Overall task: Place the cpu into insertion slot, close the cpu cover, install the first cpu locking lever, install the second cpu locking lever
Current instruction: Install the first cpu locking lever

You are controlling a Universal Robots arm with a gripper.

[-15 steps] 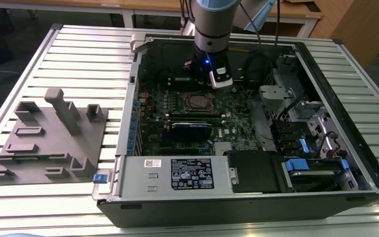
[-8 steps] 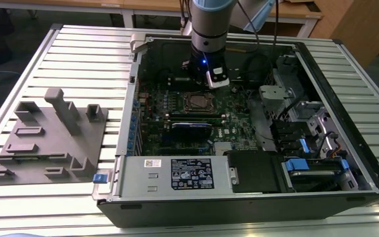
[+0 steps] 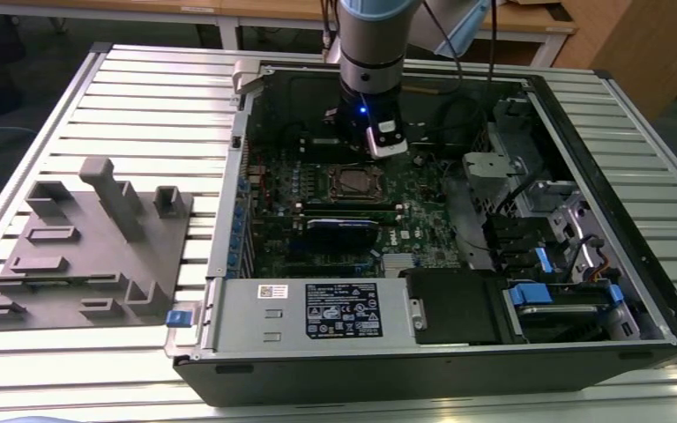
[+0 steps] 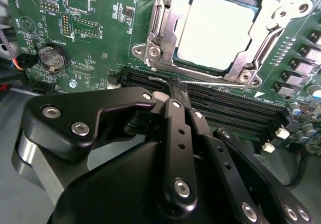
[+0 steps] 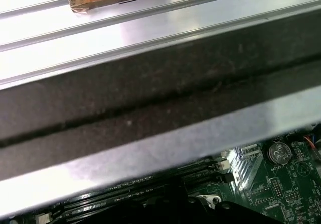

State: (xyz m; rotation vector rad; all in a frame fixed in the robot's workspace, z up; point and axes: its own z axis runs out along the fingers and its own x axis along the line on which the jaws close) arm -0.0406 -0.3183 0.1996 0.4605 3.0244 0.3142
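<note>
The cpu (image 4: 215, 30) lies flat in the insertion slot (image 3: 348, 182), its pale metal top showing through the window of the cpu cover (image 4: 164, 25), which is folded down over it. A thin wire locking lever (image 4: 220, 85) runs along the socket edge nearest the memory slots. In the second wrist view my gripper (image 4: 174, 85) is shut, its black fingertips together right at this lever; whether they pinch the wire I cannot tell. In the exterior view my gripper (image 3: 383, 148) hangs inside the open computer case, just beyond the socket.
Long black memory slots (image 4: 235, 108) lie beside the socket, and a coin battery (image 4: 52, 57) sits on the green motherboard. A grey fixture block (image 3: 85, 247) rests on the slatted table at the exterior view's left. The power supply (image 3: 315, 313) and drive bays (image 3: 550, 256) crowd the case.
</note>
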